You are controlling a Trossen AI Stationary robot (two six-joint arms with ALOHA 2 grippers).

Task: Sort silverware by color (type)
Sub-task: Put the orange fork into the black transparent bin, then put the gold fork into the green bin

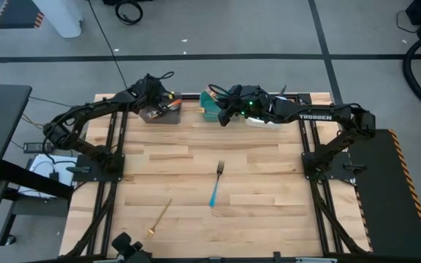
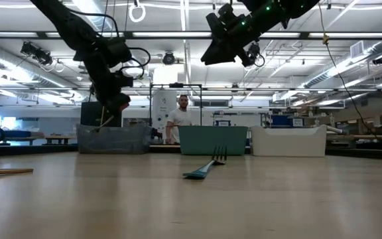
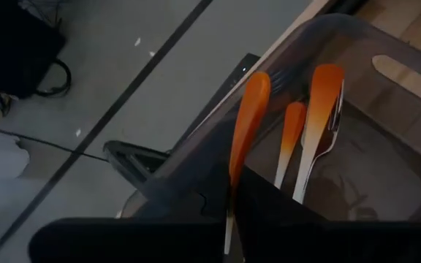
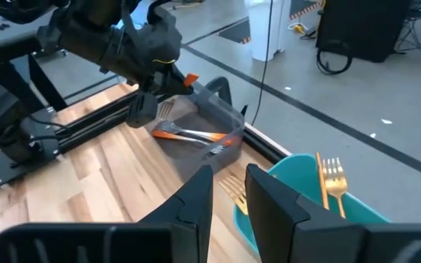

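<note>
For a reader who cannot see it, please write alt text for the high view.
Both arms reach over three bins at the table's far edge: the left gripper over the grey bin, the right gripper over the teal bin. A blue-handled fork and a gold fork lie on the wooden table.

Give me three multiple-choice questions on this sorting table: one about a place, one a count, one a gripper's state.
1. The blue-handled metal fork lies: A on the floor; B on the wooden table; C on a shelf.
2. Forks loose on the table: A none; B two; C five.
3. The right gripper is: A open, empty; B shut on a spoon; C shut on a knife.
Key: B, it lies mid-table; B, the blue one plus a slim gold fork; A, its fingers stand apart with nothing between.
</note>
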